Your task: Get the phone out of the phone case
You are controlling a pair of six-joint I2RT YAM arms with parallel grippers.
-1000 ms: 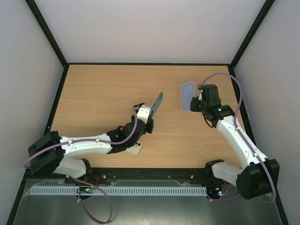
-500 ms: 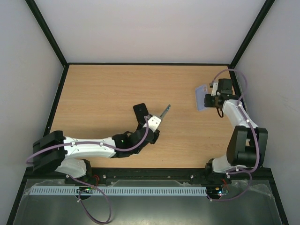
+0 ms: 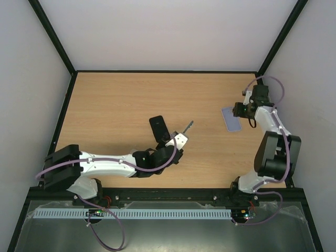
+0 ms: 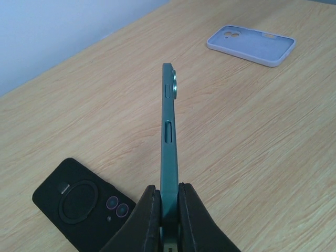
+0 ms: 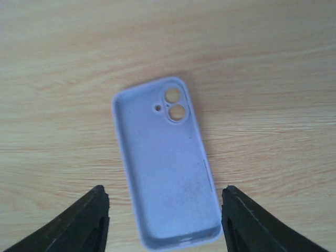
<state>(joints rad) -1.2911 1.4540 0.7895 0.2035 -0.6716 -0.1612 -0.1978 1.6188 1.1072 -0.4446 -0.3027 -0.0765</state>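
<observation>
Left wrist view: the left gripper [image 4: 168, 195], at bottom centre, is clamped on the lower end of the green phone [image 4: 168, 121], with one finger pressed against each flat face. The phone stands on edge and runs up the middle of the frame, its side buttons facing the camera and the wooden table [image 4: 273, 136] behind it. The lilac phone case [image 4: 251, 45] lies flat and empty in the upper right, hollow side up, well apart from the phone. A black phone [image 4: 84, 207] with a ring on its back lies flat at lower left, just beside the fingers. Right wrist view: the right gripper [image 5: 165, 202] is spread wide over the case, one finger at lower left and the other at lower right, neither touching it. The case's near end sits between them, camera cut-outs toward the top of the frame.
</observation>
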